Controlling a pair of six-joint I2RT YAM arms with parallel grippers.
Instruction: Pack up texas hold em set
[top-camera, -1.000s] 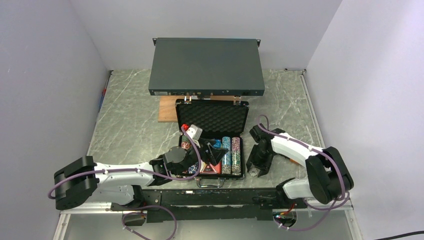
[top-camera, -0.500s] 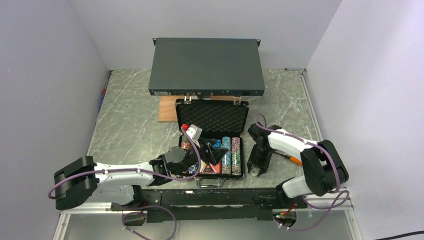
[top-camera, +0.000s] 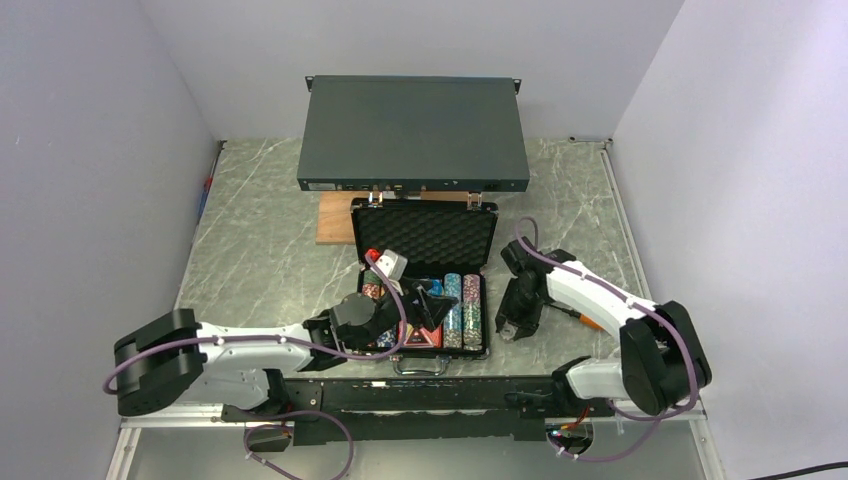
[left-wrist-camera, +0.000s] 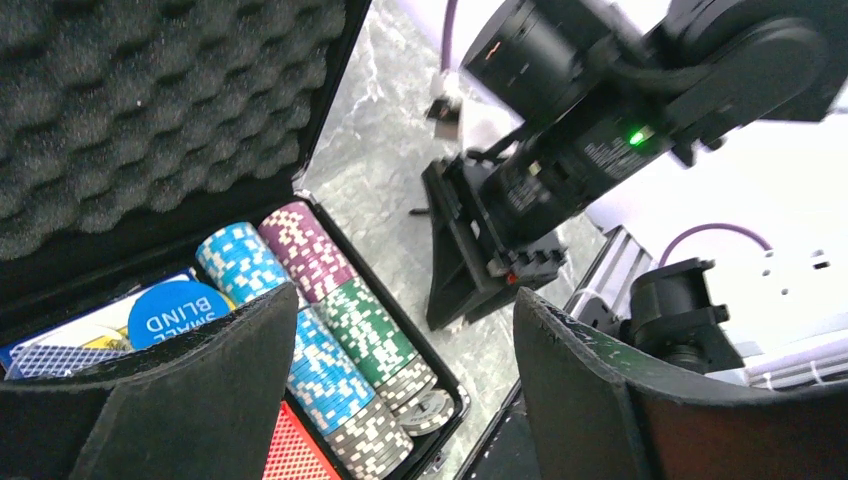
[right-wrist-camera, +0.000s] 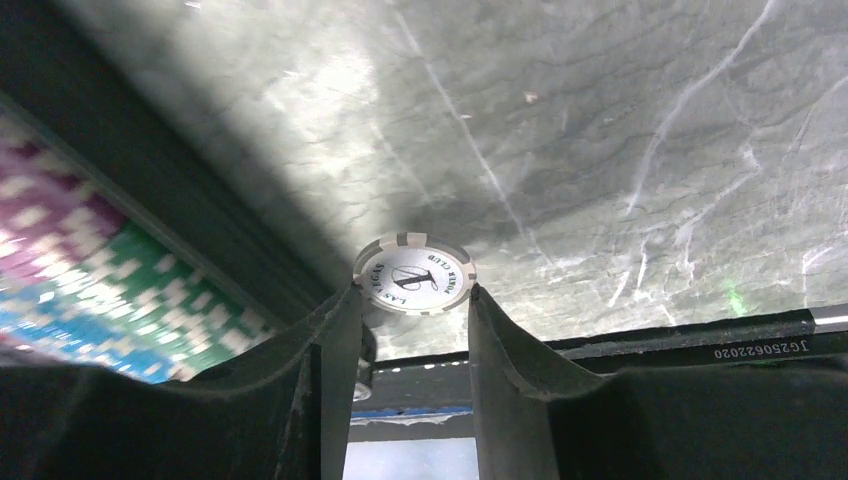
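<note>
White chip (right-wrist-camera: 414, 273) with grey-striped rim; blue, purple, green speckled chip rows (left-wrist-camera: 330, 335).

Marble table (top-camera: 260, 230), open briefcase (top-camera: 430, 245), wooden board (top-camera: 333, 220), screwdriver (top-camera: 592, 321)

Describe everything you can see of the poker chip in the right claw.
The poker chip is a round disc, white printed centre with Las Vegas lettering, rim of grey and white blocks. The right claw pinches its opposite edges, face toward the wrist camera. It is over the marble table, just outside the black case; whether it touches the table is unclear.
</note>
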